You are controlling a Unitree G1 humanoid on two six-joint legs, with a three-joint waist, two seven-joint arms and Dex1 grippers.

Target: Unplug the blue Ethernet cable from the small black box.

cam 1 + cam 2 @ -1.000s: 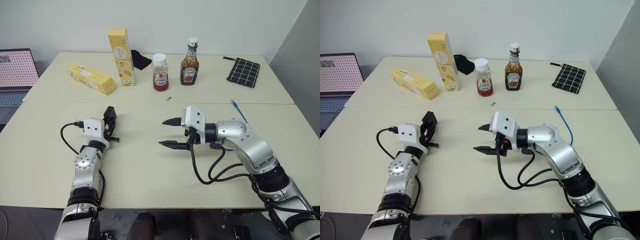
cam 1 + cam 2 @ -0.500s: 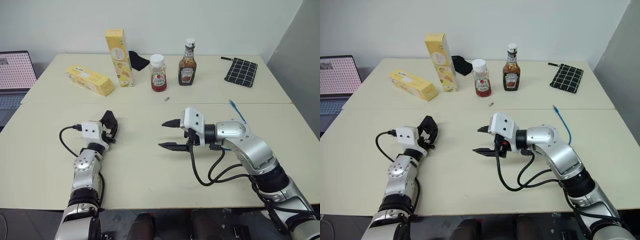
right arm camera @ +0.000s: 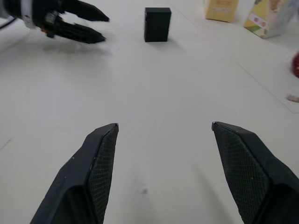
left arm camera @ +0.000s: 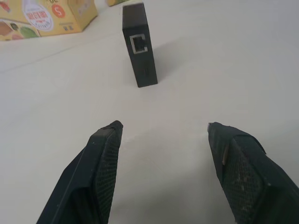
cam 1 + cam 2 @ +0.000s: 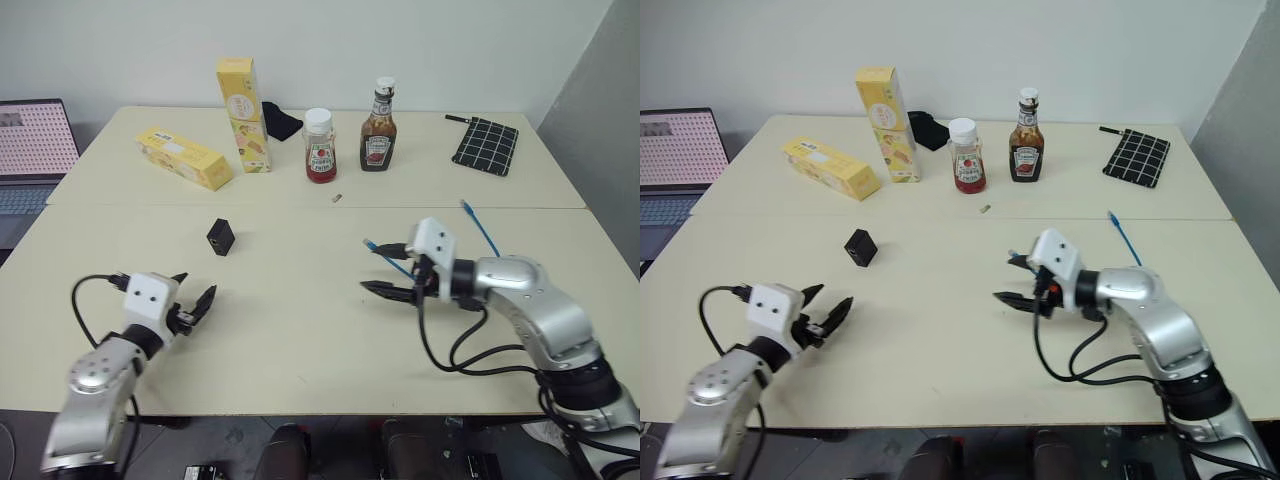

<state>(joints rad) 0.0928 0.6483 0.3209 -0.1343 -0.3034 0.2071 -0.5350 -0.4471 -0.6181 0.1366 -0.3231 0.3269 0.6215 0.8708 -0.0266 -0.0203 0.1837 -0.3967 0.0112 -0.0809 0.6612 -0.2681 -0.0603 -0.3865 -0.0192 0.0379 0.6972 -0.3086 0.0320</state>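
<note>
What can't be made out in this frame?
- Blue Ethernet cable: its middle stretch is hidden behind the right arm in both eye views.
- Ketchup jar: cut off by the right wrist view's edge.
- Small object near the bottles: too small to identify.

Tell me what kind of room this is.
Probably an office or lab test space: plain cream worktable against a white wall, open laptop beside it, staged grocery items like a brown sauce bottle.
</note>
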